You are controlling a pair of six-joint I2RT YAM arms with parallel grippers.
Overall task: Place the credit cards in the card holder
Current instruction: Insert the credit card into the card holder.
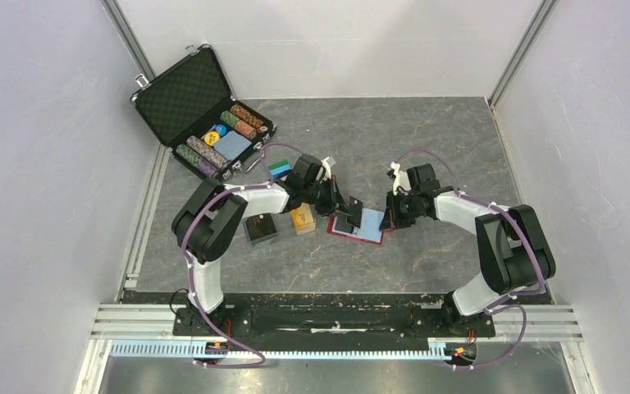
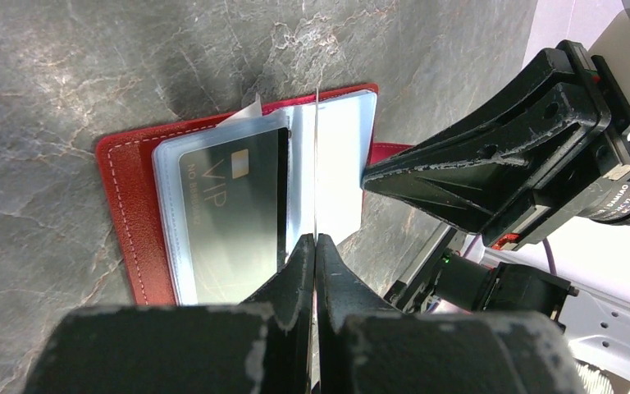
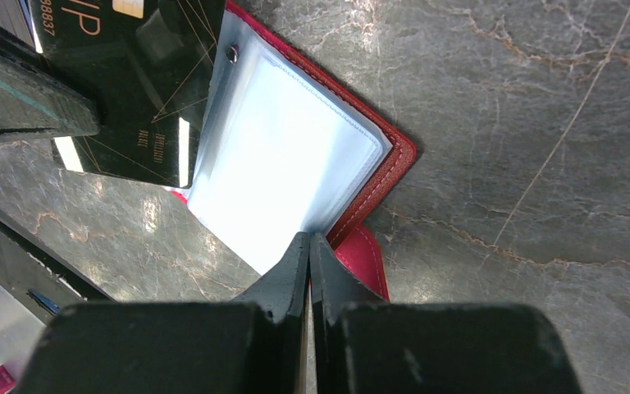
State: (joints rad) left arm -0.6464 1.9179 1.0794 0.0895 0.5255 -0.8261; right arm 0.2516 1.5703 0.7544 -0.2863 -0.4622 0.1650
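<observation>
1. Far left at the back, the open case point(image 1: 182, 97) of chips sits well apart from the work. Nearer, the box point(image 1: 261, 228) and the gold cards point(image 1: 302, 219) lie on the surface point(image 1: 426, 139) beside the left arm, not yet stowed.
2. The left tool point(image 2: 316, 242) is closed tight on a dark card point(image 3: 143, 74), gripped by one long side. The card is held at a slant and hangs over the holder's fold.
3. The holder point(image 2: 127, 222) lies open at the centre of the surface, between the two tools, with its red cover down and its clear sleeves up. A second card point(image 2: 230, 213) shows on its left page, seemingly under the plastic.
4. The card's long axis runs along the fold, and its face is tilted to the pages rather than flat to them. The empty right sleeve point(image 3: 287, 164) lies just to its right. I judge the card must tip toward level and meet that sleeve's mouth. Which edge is the open one I cannot tell.
5. The right tool point(image 3: 309, 240) is shut, its tips touching the right sleeve's outer edge. I cannot tell whether a leaf is pinched. The left arm carries the card, so the insertion falls to it. The right arm looks placed to steady the holder.
</observation>
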